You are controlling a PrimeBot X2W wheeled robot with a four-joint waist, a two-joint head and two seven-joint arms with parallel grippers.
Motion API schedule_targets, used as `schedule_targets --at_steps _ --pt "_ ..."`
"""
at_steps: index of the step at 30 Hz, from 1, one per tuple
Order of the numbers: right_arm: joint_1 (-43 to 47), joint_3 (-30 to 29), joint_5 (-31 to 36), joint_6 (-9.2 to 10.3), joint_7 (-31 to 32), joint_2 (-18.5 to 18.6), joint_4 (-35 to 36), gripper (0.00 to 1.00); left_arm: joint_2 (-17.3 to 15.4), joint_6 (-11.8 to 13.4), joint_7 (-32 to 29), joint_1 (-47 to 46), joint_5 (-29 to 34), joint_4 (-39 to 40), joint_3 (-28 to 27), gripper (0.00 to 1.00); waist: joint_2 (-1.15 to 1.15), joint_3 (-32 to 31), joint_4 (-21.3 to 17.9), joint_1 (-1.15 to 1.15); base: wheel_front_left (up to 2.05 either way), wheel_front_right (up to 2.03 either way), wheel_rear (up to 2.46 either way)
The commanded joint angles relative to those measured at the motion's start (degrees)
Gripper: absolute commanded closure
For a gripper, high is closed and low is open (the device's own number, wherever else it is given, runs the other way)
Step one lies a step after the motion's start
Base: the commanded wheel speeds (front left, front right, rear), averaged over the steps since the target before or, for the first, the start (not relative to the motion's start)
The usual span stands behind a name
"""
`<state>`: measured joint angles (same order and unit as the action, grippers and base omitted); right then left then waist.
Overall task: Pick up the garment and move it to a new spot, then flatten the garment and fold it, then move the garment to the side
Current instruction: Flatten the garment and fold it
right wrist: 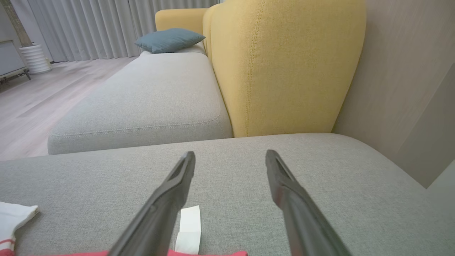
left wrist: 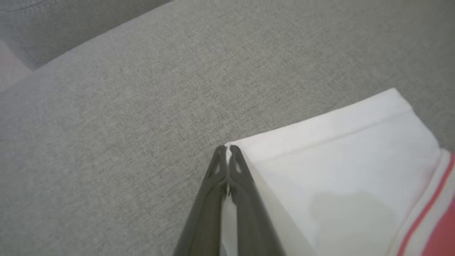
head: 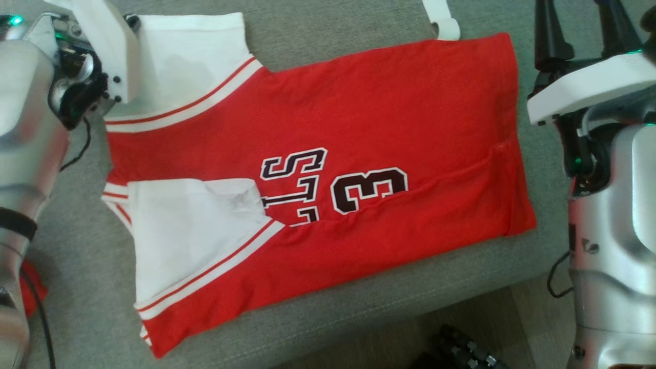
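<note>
**Q:** Where does the garment lie?

**A:** The garment (head: 369,133), a red jersey with white sleeves and dark lettering, lies on the grey seat cushion (head: 77,266) with its near side folded in over the lettering. Its sleeve end is toward the robot's left and its hem toward the right.

**Q:** How do the left gripper's fingers stand?

**A:** The left gripper (left wrist: 227,149) has both dark fingers pressed together on the corner of the white sleeve (left wrist: 341,160), the upper one in the head view. A sliver of white cloth shows between them.

**Q:** And the right gripper?

**A:** The right gripper (right wrist: 230,156) has its fingers well apart and holds nothing. It points over bare cushion just past the red hem, near a white label (right wrist: 188,224). A yellow backrest (right wrist: 284,64) and a blue pillow (right wrist: 169,39) stand beyond.
</note>
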<state>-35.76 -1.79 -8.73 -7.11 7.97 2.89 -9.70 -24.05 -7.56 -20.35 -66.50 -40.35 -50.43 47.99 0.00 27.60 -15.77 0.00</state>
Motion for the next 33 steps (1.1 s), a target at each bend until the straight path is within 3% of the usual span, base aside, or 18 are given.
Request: schedule_targets --at_steps 1,10,16,26,33 --pt "-0.69 0.46 0.58 -0.37 -0.44 -0.01 1.79 0.0 -2.09 0.08 0.69 -1.58 -0.32 0.5 -1.17 1.0 0.0 -0.5 0.57 0.0 0.0 0.0 0.0" --pt "-0.29 -1.84 -0.98 -0.37 1.83 1.99 -2.93 0.0 -0.49 0.08 11.48 -0.97 -2.04 4.4 -0.93 1.0 0.0 -5.18 5.85 0.0 0.0 0.0 0.0" --pt "-0.18 -3.7 -3.17 -0.37 4.76 4.52 -8.71 0.0 -0.07 1.13 15.54 1.63 -2.28 10.32 -1.25 1.0 0.0 -8.03 9.57 0.0 0.0 0.0 0.0" --pt "-0.96 -3.94 -5.34 -0.37 10.87 8.97 -20.1 0.0 -3.46 5.72 14.05 9.1 -2.73 26.49 -0.54 1.0 0.0 -8.84 13.11 0.0 0.0 0.0 0.0" --pt "-1.67 -2.07 -5.92 -0.37 13.83 11.18 -24.32 0.0 -5.67 7.99 12.02 12.02 -2.96 33.43 -0.08 1.0 0.0 -7.68 13.49 0.0 0.0 0.0 0.0"
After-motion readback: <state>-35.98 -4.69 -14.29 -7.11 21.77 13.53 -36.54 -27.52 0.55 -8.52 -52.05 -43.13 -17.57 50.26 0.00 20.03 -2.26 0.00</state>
